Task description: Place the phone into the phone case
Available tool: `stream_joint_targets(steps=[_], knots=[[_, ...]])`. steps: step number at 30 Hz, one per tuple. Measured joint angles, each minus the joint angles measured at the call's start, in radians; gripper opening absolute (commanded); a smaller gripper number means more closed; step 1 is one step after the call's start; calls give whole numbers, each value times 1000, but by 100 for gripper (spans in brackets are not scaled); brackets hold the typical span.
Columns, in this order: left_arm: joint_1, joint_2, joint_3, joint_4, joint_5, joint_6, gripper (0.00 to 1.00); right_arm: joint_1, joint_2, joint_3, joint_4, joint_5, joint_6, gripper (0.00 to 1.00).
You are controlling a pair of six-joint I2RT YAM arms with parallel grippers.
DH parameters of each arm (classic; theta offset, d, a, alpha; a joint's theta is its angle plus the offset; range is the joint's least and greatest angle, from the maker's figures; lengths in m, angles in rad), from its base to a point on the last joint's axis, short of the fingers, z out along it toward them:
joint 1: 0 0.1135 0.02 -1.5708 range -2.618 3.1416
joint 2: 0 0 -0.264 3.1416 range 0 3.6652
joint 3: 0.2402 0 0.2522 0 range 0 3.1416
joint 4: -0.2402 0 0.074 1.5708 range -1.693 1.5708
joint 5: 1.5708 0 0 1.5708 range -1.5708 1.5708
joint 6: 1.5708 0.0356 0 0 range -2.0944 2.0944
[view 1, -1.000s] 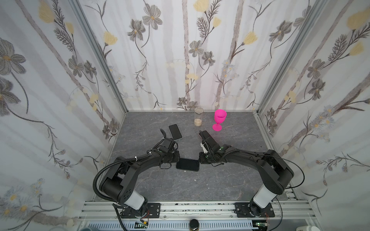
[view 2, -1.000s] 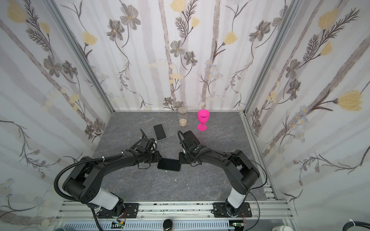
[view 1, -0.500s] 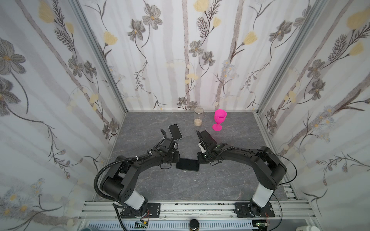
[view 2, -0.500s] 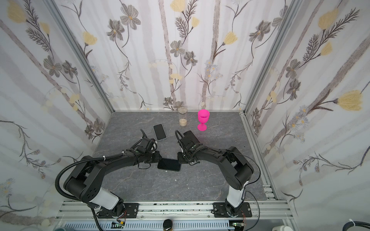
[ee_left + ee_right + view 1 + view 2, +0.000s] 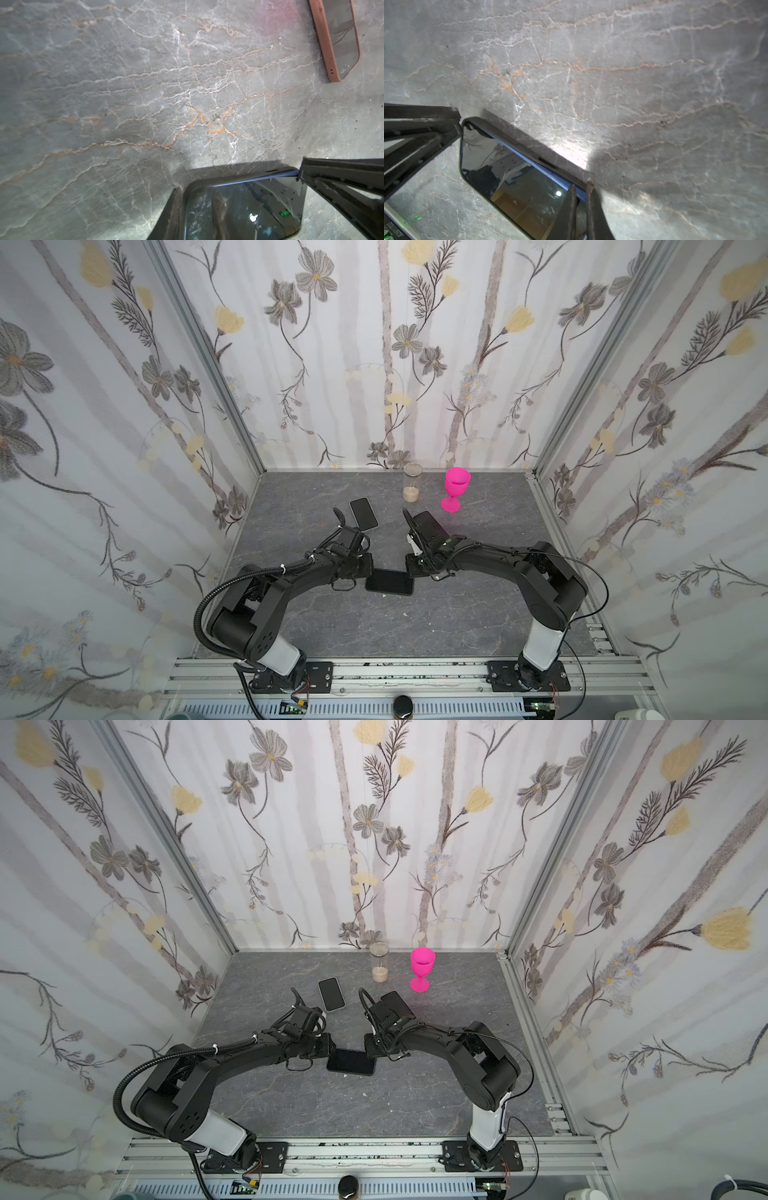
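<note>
Step in hand, as I read it: seating the phone (image 5: 390, 581) into the dark phone case (image 5: 519, 145). Both lie flat mid-tabletop (image 5: 374, 635), between the two arms. In the right wrist view a blue band shows along one long side, between glass and case rim. My read is that side isn't fully down yet.

Right fingers (image 5: 568, 209) are pressed together with just a sliver between them, holding nothing I can see. Their tips sit on that same long edge. Left fingers (image 5: 173, 207) are at the phone's short end. Both fingers are in view, a small gap apart, but I can't tell whether they grip anything.

To do it well:
- Press with the closed right tips straight down on the glass next to the rim, not on the rim itself.
- Walk the press along the raised side toward the corner.
- Keep the left side braced against the short end so the case doesn't skate on the smooth tabletop.
- Go easy on force, since the glass is slick and the tips could slide off.

Versus a second ago, the right fingers have closed up and the right arm has nudged in toward the phone. The phone, the left arm and the second handset (image 5: 363, 513) at the back haven't moved.
</note>
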Motion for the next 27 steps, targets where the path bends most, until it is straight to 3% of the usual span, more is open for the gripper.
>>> stream_joint_targets(steps=[12,27], knots=[[0,-36,14,-21,1,0,32,10,-12,123,-166,27,-8,15],[-1,-3,-5,-19,26,0,29,11,-8,56,-183,11,0,12]])
